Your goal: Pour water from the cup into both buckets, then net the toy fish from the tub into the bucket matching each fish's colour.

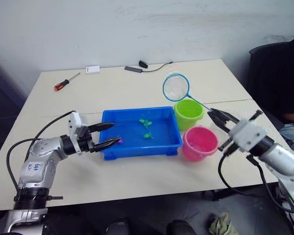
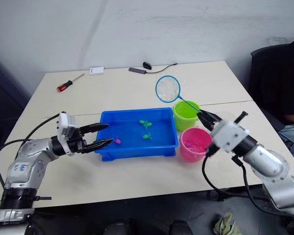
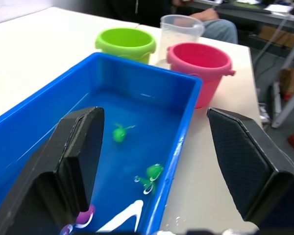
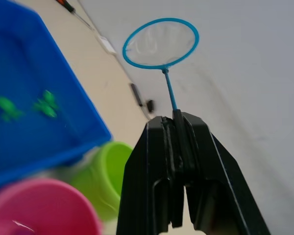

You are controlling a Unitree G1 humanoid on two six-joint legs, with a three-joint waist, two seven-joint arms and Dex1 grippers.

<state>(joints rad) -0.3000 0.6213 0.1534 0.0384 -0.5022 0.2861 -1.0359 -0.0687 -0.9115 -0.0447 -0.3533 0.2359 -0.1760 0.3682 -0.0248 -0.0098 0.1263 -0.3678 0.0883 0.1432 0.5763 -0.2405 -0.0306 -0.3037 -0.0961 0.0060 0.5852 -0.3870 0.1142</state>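
Right pincer (image 2: 204,117) clamped on blue round net (image 2: 167,89); left pincer (image 1: 109,134) wide astride tub (image 1: 139,147) rim.

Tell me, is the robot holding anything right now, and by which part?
Yes. The right gripper is shut on the net, gripping the end of its thin blue handle. The left gripper is open at the tub's end, holding nothing.

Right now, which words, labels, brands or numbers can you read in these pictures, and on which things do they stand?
Sticker on the left arm: dark handwritten marks, too small and blurred to read.
White card at the far side of the table: no readable print.
Blue tub, green bucket, pink bucket, clear cup, net, screwdriver: no text visible.
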